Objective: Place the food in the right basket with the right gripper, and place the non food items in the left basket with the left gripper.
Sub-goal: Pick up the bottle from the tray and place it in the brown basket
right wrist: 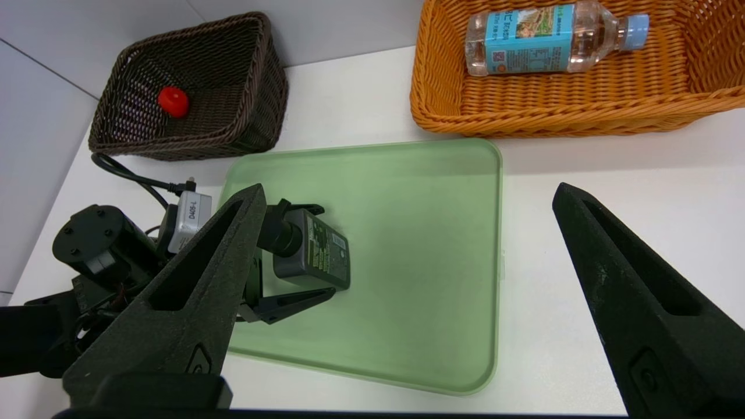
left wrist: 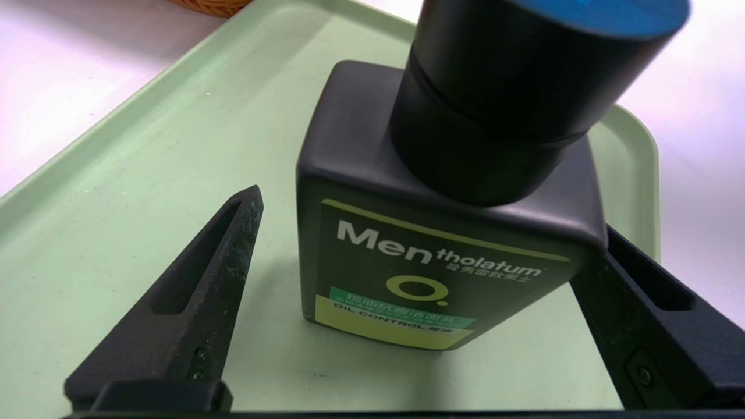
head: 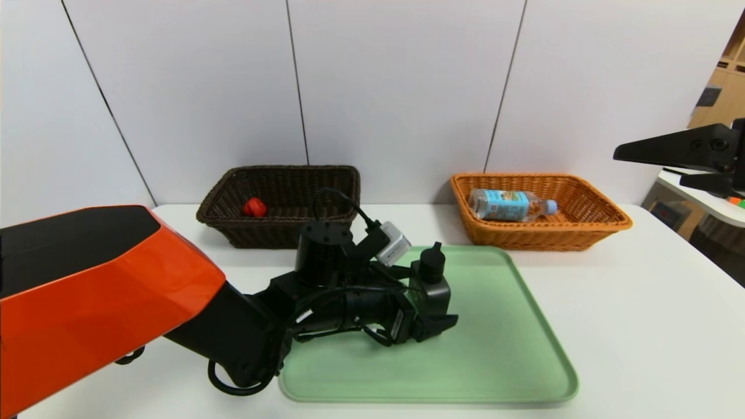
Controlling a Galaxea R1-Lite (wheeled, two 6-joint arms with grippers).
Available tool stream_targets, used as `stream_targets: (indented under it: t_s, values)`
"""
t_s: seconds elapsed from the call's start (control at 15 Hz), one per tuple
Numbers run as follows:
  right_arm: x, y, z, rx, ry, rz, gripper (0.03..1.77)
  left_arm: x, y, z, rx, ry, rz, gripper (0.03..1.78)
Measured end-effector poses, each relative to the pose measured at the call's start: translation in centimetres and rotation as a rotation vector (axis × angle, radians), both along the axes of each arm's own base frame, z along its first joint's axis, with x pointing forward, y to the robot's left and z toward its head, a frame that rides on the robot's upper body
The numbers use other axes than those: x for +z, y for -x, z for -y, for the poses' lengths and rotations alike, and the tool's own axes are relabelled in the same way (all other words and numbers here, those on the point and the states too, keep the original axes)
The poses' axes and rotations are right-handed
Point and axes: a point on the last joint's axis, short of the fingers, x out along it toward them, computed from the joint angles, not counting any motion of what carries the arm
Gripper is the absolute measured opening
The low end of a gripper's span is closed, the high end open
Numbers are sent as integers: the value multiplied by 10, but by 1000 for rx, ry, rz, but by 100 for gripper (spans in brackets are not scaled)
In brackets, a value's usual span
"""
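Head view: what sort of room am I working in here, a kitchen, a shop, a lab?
Most likely an office or lab set up for sorting trials, not a kitchen: a plain white table against bare panelled walls, holding only a green tray and two wicker baskets, dark brown and orange.

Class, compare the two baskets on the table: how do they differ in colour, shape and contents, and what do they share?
The left basket is dark brown; the right basket is orange. The left basket looks deeper with steeper walls; the right basket is shallower and flares wider. The left basket holds a small red object; the right basket holds a water bottle lying on its side. Both are woven, rectangular, and stand behind the tray.
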Motion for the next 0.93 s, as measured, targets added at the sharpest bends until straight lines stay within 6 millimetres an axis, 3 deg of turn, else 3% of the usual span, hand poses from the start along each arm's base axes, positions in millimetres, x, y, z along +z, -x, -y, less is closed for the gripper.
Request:
stream_targets:
  t_s: [0.93]
  values:
    - [-1, -2, -1, 19, -4, -8, 170, -4, -2, 3, 1, 1, -21, 169]
